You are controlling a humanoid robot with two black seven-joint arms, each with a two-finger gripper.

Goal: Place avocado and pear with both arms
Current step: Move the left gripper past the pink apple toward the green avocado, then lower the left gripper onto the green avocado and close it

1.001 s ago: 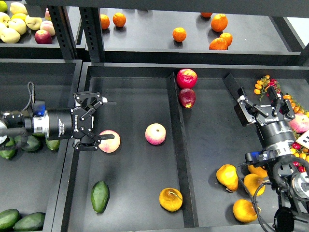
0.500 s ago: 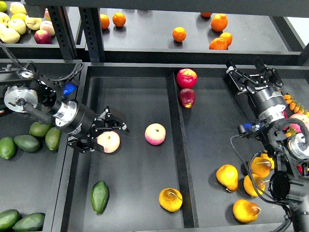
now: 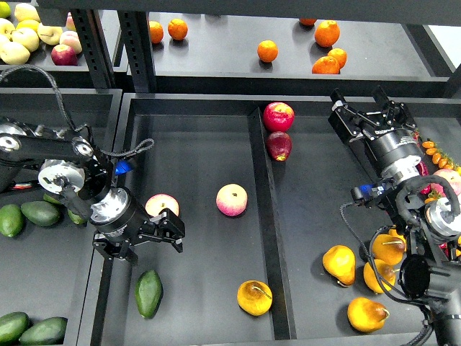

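The avocado (image 3: 149, 292), an elongated green fruit, lies at the front left of the middle tray. The pear (image 3: 254, 297), yellow-orange with a brown stem, lies at the front of the same tray, near the divider. My left gripper (image 3: 151, 241) is open and empty. It hangs just above and behind the avocado, next to a pink-yellow apple (image 3: 161, 205). My right gripper (image 3: 360, 107) is open and empty, raised over the back of the right tray, far from both fruits.
A second pink-yellow apple (image 3: 232, 200) lies mid-tray. Two red apples (image 3: 279, 117) sit by the divider (image 3: 263, 216). Several pears (image 3: 338, 264) lie in the right tray and avocados (image 3: 39, 213) in the left bin. Oranges (image 3: 267, 50) are on the shelf behind.
My left gripper has moved down and towards the front, from around the pink-yellow apple to just above the avocado. My right gripper has shifted only slightly and stays open.
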